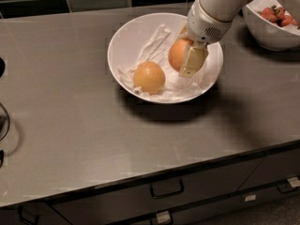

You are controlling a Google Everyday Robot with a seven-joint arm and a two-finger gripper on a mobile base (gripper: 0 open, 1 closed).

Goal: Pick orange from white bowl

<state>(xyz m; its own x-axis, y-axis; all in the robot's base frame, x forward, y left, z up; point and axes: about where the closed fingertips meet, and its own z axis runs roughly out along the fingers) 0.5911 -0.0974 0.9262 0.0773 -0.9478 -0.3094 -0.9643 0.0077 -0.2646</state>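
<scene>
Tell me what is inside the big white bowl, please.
The white bowl holds crumpled white paper. On it lies a paler orange; beside it the gripper is shut on the orange. The bottom under the paper is covered.

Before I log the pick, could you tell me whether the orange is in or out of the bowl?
In: the orange is inside the bowl rim, the gripper shut on it.
</scene>
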